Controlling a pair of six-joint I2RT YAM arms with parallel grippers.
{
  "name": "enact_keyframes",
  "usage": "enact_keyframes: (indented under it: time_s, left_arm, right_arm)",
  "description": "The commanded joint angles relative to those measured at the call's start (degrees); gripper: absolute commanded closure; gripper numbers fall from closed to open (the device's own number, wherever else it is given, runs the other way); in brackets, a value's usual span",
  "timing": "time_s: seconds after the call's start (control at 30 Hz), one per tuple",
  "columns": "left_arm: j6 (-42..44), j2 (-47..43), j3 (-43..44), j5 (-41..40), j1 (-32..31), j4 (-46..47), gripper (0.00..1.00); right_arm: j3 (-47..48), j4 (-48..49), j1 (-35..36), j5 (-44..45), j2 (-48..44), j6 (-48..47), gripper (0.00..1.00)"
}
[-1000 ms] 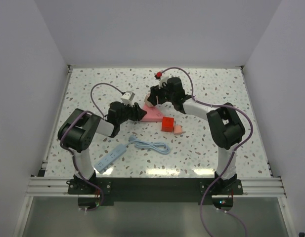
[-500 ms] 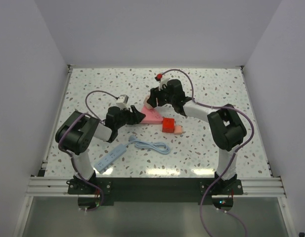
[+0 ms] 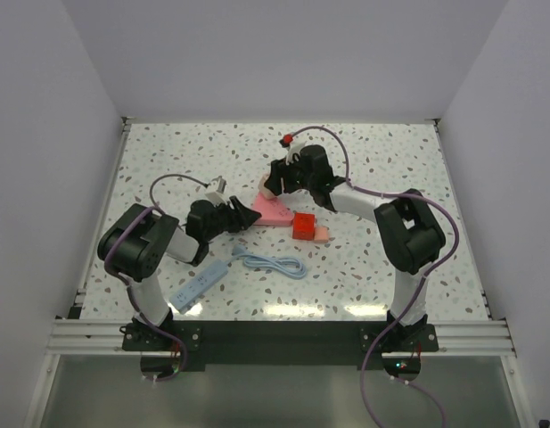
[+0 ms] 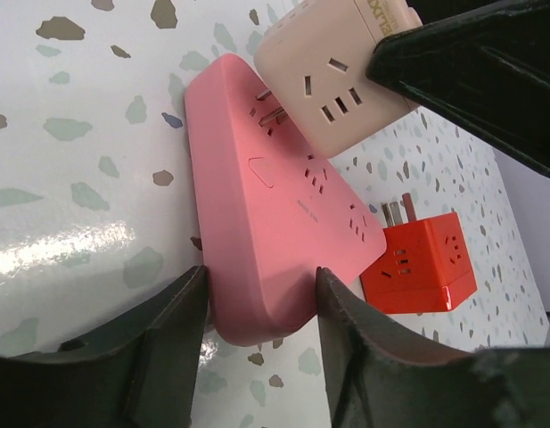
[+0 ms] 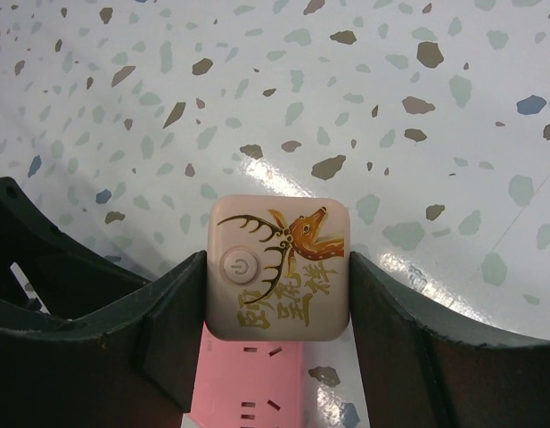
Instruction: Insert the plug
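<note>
On the speckled table [image 3: 390, 152], a pink triangular power strip [image 4: 275, 232] is lying flat, its near corner seemingly pinched by the left tool [image 4: 259, 276]. The right tool [image 5: 276, 267] is pinching the plug [image 4: 341, 85], a beige cube adapter, by opposite flat sides. Its prongs are entering the strip's socket. The plug is likely light, rigid, smooth plastic, so gripping the sides squarely should stop it twisting.

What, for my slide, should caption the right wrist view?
Right gripper clamps beige deer-print plug cube at pink socket strip.
</note>
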Motion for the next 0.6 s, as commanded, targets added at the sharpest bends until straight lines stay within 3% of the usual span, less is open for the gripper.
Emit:
enact_keyframes:
  time_s: [0.0, 0.07, 0.37, 0.57]
  left_arm:
    - [-0.7, 0.4, -2.4, 5.3, -0.5, -1.5, 0.53]
    - [-1.0, 1.3, -1.8, 6.5, -0.5, -1.2, 0.58]
    - [-1.4, 5.4, -0.3, 9.2, -0.5, 1.1, 1.0]
    - [-0.4, 5.7, 0.8, 9.7, -0.5, 0.0, 1.0]
  right_arm:
    - [-2.7, -9.9, 0.3, 3.8, 1.7, -0.4, 0.93]
    - [-3.0, -9.8, 0.6, 3.9, 1.7, -0.5, 0.93]
    - [-4.3, -9.7, 1.6, 4.2, 1.7, -1.4, 0.93]
    - [-6.0, -9.1, 2.1, 3.9, 1.9, -1.9, 0.94]
